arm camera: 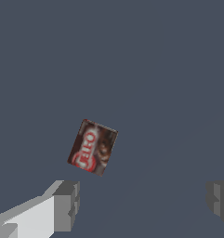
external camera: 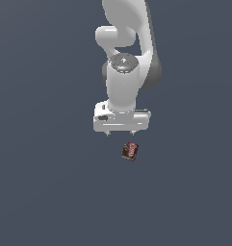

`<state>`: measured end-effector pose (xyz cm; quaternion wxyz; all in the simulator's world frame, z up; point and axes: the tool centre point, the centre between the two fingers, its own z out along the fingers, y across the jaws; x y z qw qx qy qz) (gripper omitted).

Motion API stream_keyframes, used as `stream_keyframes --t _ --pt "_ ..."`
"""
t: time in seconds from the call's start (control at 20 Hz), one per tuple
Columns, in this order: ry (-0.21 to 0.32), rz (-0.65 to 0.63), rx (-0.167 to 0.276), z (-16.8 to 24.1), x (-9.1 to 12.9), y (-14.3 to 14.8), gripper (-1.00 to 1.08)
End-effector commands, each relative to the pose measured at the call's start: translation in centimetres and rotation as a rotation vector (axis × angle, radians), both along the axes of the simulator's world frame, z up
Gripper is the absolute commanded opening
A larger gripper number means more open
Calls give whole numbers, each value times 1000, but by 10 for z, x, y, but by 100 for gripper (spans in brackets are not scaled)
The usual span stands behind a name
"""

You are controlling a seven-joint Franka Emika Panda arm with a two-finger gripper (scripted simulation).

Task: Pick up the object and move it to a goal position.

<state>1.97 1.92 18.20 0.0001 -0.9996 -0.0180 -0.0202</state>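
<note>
Wrist view: my claw is spread, holding nothing; object lies apart, ahead, awaiting approach.

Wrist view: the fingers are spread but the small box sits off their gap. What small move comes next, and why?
Probably shift the open gripper sideways over the small red-brown box before descending: the box lies flat, ungrasped, nearer one finger than the midline.
</note>
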Motion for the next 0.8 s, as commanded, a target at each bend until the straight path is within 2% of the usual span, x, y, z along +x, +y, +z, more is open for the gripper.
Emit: stream_keyframes --t 0.0,0.45,0.75 --pt "0 0 0 0 0 0 100" --pt "-17 55 20 2 6 23 100" --pt "-16 52 20 1 6 23 100"
